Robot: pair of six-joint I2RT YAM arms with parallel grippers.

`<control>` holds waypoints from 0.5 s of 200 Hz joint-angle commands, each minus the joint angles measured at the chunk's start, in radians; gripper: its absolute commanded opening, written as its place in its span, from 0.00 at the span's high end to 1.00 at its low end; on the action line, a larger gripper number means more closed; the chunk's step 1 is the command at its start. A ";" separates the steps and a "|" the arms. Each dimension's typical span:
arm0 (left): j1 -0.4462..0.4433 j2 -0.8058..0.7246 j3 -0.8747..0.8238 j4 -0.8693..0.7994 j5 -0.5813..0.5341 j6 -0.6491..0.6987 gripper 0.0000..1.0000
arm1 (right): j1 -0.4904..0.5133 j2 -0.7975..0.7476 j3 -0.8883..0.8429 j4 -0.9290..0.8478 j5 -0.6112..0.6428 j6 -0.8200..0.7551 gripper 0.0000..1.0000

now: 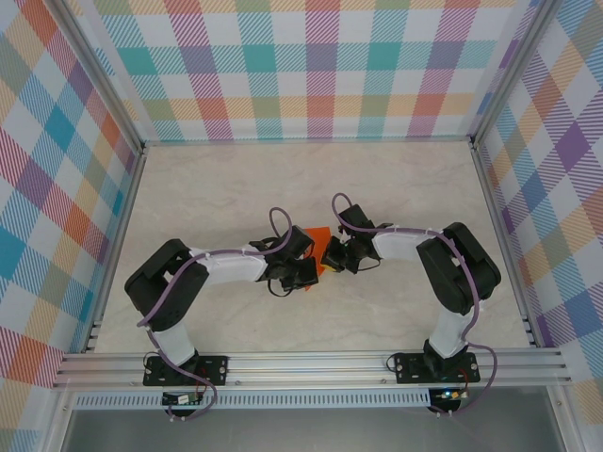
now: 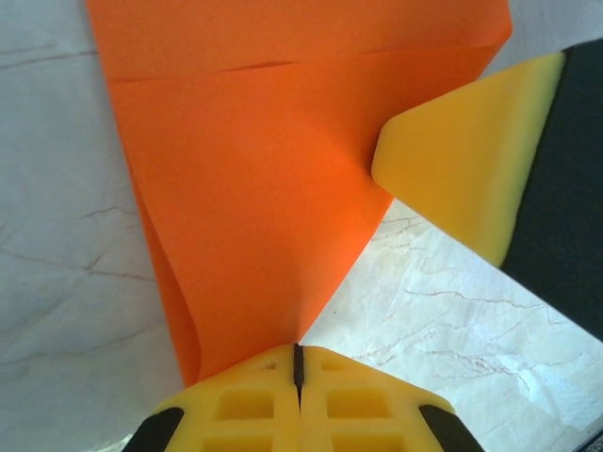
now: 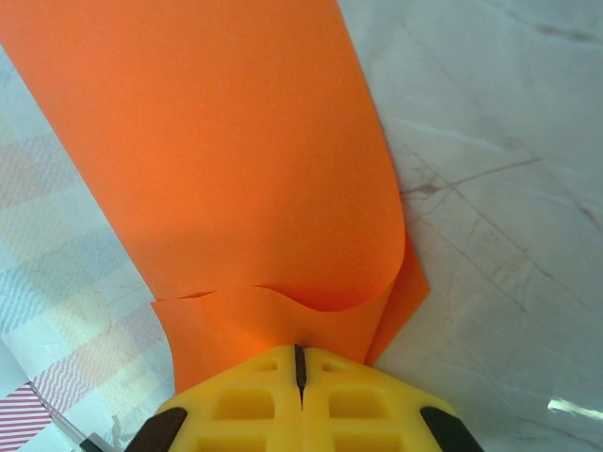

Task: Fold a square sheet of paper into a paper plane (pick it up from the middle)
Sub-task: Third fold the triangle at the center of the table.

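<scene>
The square sheet of paper [image 1: 319,239] is bright orange and folded into overlapping layers, held between my two grippers above the middle of the table. My left gripper [image 2: 298,353] is shut on a lower corner of the paper [image 2: 254,188]. From the top it sits at the paper's near left side [image 1: 313,267]. My right gripper [image 3: 300,353] is shut on an edge of the paper [image 3: 236,160], where a flap curls over. It meets the paper from the right [image 1: 331,254]. One yellow finger of the right gripper [image 2: 462,155] touches the paper's edge in the left wrist view.
The pale marble tabletop [image 1: 226,188] lies under the paper. Checked walls [image 1: 311,66] and aluminium rails [image 1: 311,363] enclose it on all sides. Both arms bend inward, their elbows at the left [image 1: 165,278] and right [image 1: 462,268].
</scene>
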 commanded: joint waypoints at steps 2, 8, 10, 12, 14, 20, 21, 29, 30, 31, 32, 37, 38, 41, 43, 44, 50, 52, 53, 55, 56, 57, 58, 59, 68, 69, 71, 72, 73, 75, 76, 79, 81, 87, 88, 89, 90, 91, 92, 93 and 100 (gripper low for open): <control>-0.002 -0.036 0.014 -0.047 -0.019 0.018 0.95 | -0.012 0.058 -0.021 -0.109 0.072 -0.004 0.98; -0.003 -0.033 0.007 -0.046 -0.019 0.018 0.95 | -0.012 0.059 -0.021 -0.109 0.073 -0.004 0.98; -0.002 -0.032 0.005 -0.044 -0.018 0.016 0.95 | -0.013 0.059 -0.021 -0.108 0.072 -0.004 0.98; -0.003 -0.032 0.002 -0.043 -0.017 0.017 0.95 | -0.013 0.060 -0.021 -0.108 0.072 -0.004 0.98; -0.003 -0.031 0.001 -0.042 -0.017 0.015 0.95 | -0.012 0.060 -0.021 -0.109 0.072 -0.005 0.98; -0.002 -0.030 -0.005 -0.038 -0.015 0.012 0.95 | -0.012 0.061 -0.021 -0.107 0.072 -0.005 0.98; -0.002 -0.029 -0.006 -0.038 -0.014 0.012 0.95 | -0.012 0.062 -0.021 -0.108 0.072 -0.005 0.98; -0.002 -0.026 -0.012 -0.037 -0.012 0.007 0.95 | -0.013 0.061 -0.023 -0.107 0.071 -0.006 0.98; -0.001 -0.026 -0.013 -0.037 -0.012 0.007 0.95 | -0.013 0.062 -0.023 -0.107 0.071 -0.006 0.98; -0.001 -0.025 -0.012 -0.037 -0.013 0.006 0.95 | -0.013 0.061 -0.022 -0.108 0.071 -0.006 0.98; -0.002 -0.026 -0.012 -0.038 -0.012 0.006 0.95 | -0.013 0.062 -0.023 -0.107 0.071 -0.006 0.98; -0.002 -0.023 -0.017 -0.039 -0.011 0.005 0.95 | -0.013 0.062 -0.023 -0.107 0.072 -0.007 0.98; -0.002 -0.022 -0.018 -0.039 -0.011 0.005 0.95 | -0.013 0.063 -0.023 -0.107 0.071 -0.007 0.98; -0.003 -0.021 -0.018 -0.040 -0.010 0.005 0.95 | -0.012 0.063 -0.023 -0.108 0.071 -0.006 0.98; -0.002 -0.020 -0.018 -0.041 -0.011 0.005 0.95 | -0.012 0.062 -0.023 -0.108 0.071 -0.006 0.98; -0.002 -0.020 -0.018 -0.042 -0.011 0.005 0.95 | -0.012 0.062 -0.023 -0.107 0.071 -0.006 0.98; -0.002 -0.017 -0.021 -0.048 -0.013 0.005 0.95 | -0.012 0.062 -0.024 -0.109 0.071 -0.006 0.98; -0.002 -0.016 -0.022 -0.050 -0.014 0.005 0.95 | -0.013 0.063 -0.024 -0.109 0.071 -0.008 0.98; -0.002 -0.015 -0.022 -0.051 -0.015 0.005 0.96 | -0.013 0.064 -0.024 -0.110 0.071 -0.008 0.98; -0.002 -0.014 -0.023 -0.053 -0.016 0.007 0.96 | -0.013 0.064 -0.025 -0.109 0.072 -0.008 0.98; -0.001 -0.013 -0.022 -0.055 -0.017 0.007 0.96 | -0.012 0.064 -0.025 -0.110 0.072 -0.008 0.98; -0.001 -0.013 -0.022 -0.056 -0.017 0.007 0.96 | -0.012 0.063 -0.025 -0.110 0.071 -0.008 0.98; -0.001 -0.012 -0.022 -0.057 -0.019 0.006 0.96 | -0.013 0.063 -0.025 -0.109 0.071 -0.009 0.98; -0.001 -0.011 -0.023 -0.059 -0.020 0.006 0.96 | -0.013 0.064 -0.025 -0.110 0.071 -0.008 0.98; -0.002 -0.008 -0.024 -0.068 -0.028 0.009 0.96 | -0.013 0.065 -0.025 -0.109 0.072 -0.008 0.98; -0.001 -0.007 -0.024 -0.069 -0.030 0.010 0.96 | -0.012 0.064 -0.025 -0.109 0.072 -0.008 0.98; -0.001 -0.006 -0.024 -0.070 -0.031 0.011 0.96 | -0.013 0.064 -0.026 -0.109 0.072 -0.008 0.98; -0.001 -0.005 -0.024 -0.071 -0.032 0.012 0.96 | -0.013 0.064 -0.025 -0.109 0.073 -0.008 0.98; -0.001 -0.005 -0.024 -0.072 -0.033 0.011 0.96 | -0.013 0.065 -0.026 -0.109 0.072 -0.008 0.99; -0.002 -0.005 -0.024 -0.072 -0.034 0.012 0.96 | -0.013 0.065 -0.026 -0.109 0.072 -0.009 0.98; -0.001 -0.004 -0.024 -0.073 -0.035 0.012 0.96 | -0.013 0.064 -0.026 -0.109 0.072 -0.008 0.98; -0.002 -0.003 -0.024 -0.074 -0.037 0.013 0.96 | -0.013 0.065 -0.026 -0.110 0.072 -0.008 0.98; -0.001 -0.002 -0.024 -0.075 -0.039 0.012 0.96 | -0.013 0.065 -0.026 -0.109 0.072 -0.008 0.98; -0.001 0.001 -0.025 -0.076 -0.042 0.013 0.96 | -0.013 0.067 -0.026 -0.109 0.073 -0.008 0.98; -0.002 0.000 -0.024 -0.077 -0.042 0.014 0.96 | -0.012 0.067 -0.026 -0.110 0.073 -0.008 0.98; -0.002 0.001 -0.025 -0.076 -0.043 0.014 0.96 | -0.012 0.067 -0.027 -0.109 0.073 -0.008 0.98; -0.002 0.001 -0.025 -0.077 -0.044 0.014 0.96 | -0.012 0.067 -0.027 -0.109 0.073 -0.008 0.98; -0.003 0.002 -0.025 -0.077 -0.044 0.014 0.96 | -0.013 0.067 -0.027 -0.110 0.072 -0.008 0.98; -0.003 0.002 -0.025 -0.077 -0.044 0.014 0.96 | -0.012 0.068 -0.027 -0.110 0.072 -0.008 0.98; -0.002 0.003 -0.025 -0.077 -0.044 0.013 0.96 | -0.012 0.067 -0.028 -0.110 0.072 -0.008 0.98; -0.002 0.006 -0.026 -0.077 -0.046 0.013 0.96 | -0.013 0.067 -0.028 -0.110 0.072 -0.008 0.98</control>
